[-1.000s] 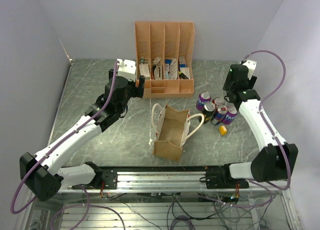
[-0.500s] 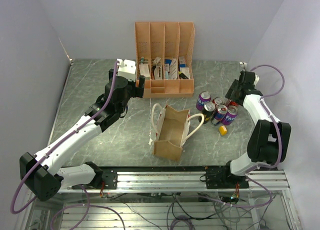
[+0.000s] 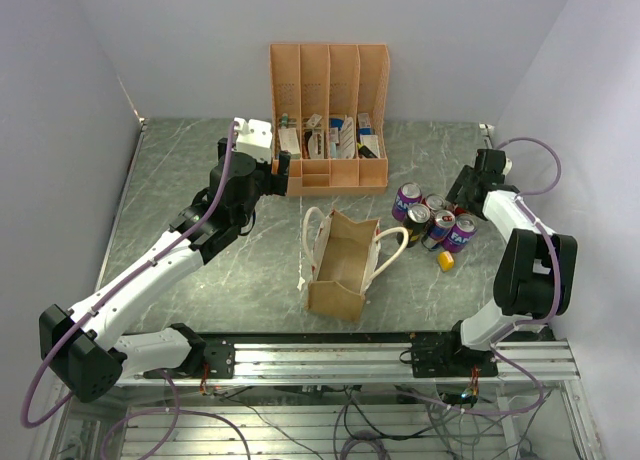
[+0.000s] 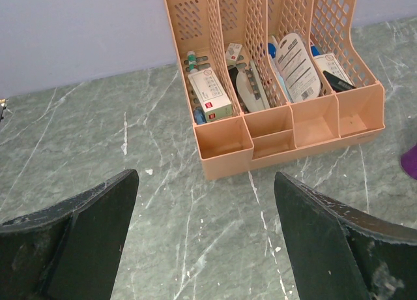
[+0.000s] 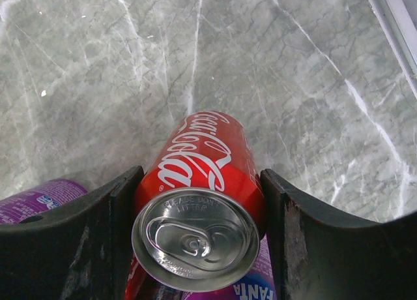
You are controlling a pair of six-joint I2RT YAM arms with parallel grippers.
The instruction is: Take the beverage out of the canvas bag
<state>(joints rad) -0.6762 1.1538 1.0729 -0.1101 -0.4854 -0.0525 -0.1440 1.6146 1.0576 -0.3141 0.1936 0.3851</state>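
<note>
Right arm (image 3: 520,225) has folded down by the cans (image 3: 435,220); right jaws, partway open, clasp a red can (image 5: 202,163). Left jaws gape, empty. Next, likely: set down, release.

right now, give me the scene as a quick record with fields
canvas bag: upright mid-table, top open, no can visible inside from above
right gripper: closed on the red cola can, outside the bag
purple cans: clustered right of the bag, beside the right gripper
left gripper: open, empty, facing the orange file organizer
</note>
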